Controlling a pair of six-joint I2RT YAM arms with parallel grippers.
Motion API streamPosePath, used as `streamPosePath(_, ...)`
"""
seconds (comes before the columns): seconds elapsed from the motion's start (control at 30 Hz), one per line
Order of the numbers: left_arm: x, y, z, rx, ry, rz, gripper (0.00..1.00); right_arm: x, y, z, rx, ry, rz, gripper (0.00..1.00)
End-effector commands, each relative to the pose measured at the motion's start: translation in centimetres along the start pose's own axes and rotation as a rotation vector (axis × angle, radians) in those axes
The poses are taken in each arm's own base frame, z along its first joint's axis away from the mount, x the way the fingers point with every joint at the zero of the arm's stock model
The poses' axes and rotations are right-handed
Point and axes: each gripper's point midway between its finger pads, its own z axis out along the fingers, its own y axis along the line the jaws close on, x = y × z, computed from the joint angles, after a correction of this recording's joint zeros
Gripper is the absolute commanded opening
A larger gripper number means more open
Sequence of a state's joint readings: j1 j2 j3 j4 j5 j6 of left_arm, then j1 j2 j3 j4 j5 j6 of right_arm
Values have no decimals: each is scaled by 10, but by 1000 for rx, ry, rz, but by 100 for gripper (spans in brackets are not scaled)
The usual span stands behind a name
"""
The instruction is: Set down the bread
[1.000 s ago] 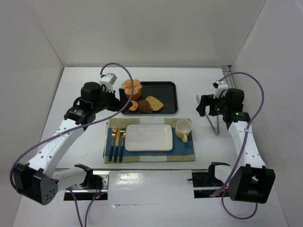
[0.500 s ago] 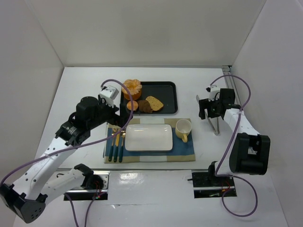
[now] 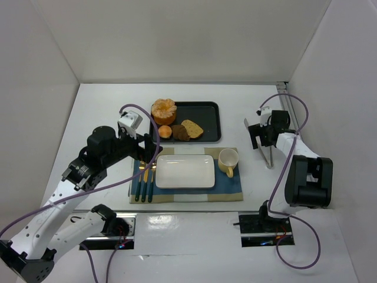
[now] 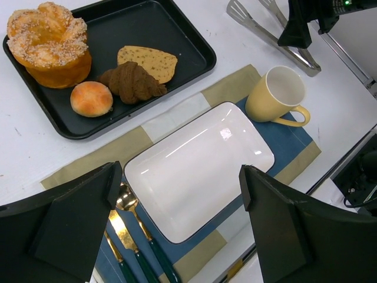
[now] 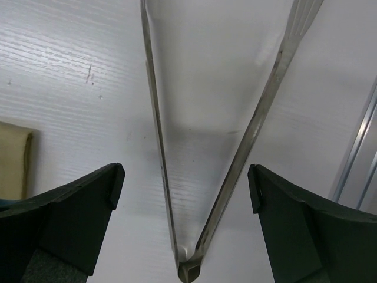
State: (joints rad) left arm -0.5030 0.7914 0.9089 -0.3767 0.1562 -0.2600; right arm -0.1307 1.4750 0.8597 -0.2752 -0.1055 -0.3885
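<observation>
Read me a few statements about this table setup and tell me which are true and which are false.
1. The dark bread lies on the black tray. True.
2. The white plate holds a bun. False: nothing lies on it.
3. The right pincer is shut on the tongs. False: it stands open above them.
4. The yellow cup stands on the placemat, beside the plate. True.
5. The left pincer holds the bread. False: it is open and empty, above the plate.

The left gripper (image 4: 181,181) hangs tilted downward with its jaws wide apart and nothing between them. The right gripper (image 5: 185,177) points down at a slant, its jaws equally spread.
</observation>
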Motion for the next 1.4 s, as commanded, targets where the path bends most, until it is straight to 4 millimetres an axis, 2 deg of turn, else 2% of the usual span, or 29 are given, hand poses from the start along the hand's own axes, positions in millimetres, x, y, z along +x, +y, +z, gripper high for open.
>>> streamPosePath(0.0, -5, -8, -2, 42, -27, 26, 100, -6, -12, 6, 67, -18, -21, 100)
streamPosePath(0.43, -9, -10, -4, 55, -43, 30, 100, 16, -13, 25, 74, 63, -7, 100)
streamPosePath(0.5, -9, -12, -5, 64, -42, 30, 100, 26, -15, 29, 64, 91, 12, 100)
streamPosePath(0.63, -9, -12, -5, 64, -42, 30, 100, 29, -20, 29, 61, 100, 30, 100)
streamPosePath(0.7, -9, -12, -5, 64, -42, 30, 100, 35, -14, 34, 30, 120, 34, 100)
streamPosePath(0.77, -9, -12, -5, 64, -42, 30, 100, 31, -16, 33, 34, 112, 33, 100)
streamPosePath(0.83, -9, -12, -5, 64, -42, 30, 100, 40, -14, 37, 17, 140, 44, 100)
streamPosePath(1.07, -9, -12, -5, 64, -42, 30, 100, 47, -5, 41, -50, 168, 64, 99)
streamPosePath(1.2, -9, -12, -5, 64, -42, 30, 100, 57, -3, 42, -81, 195, 88, 99)
streamPosePath(1.37, -9, -12, -5, 64, -42, 30, 100, 61, 1, 43, -96, 209, 92, 95)
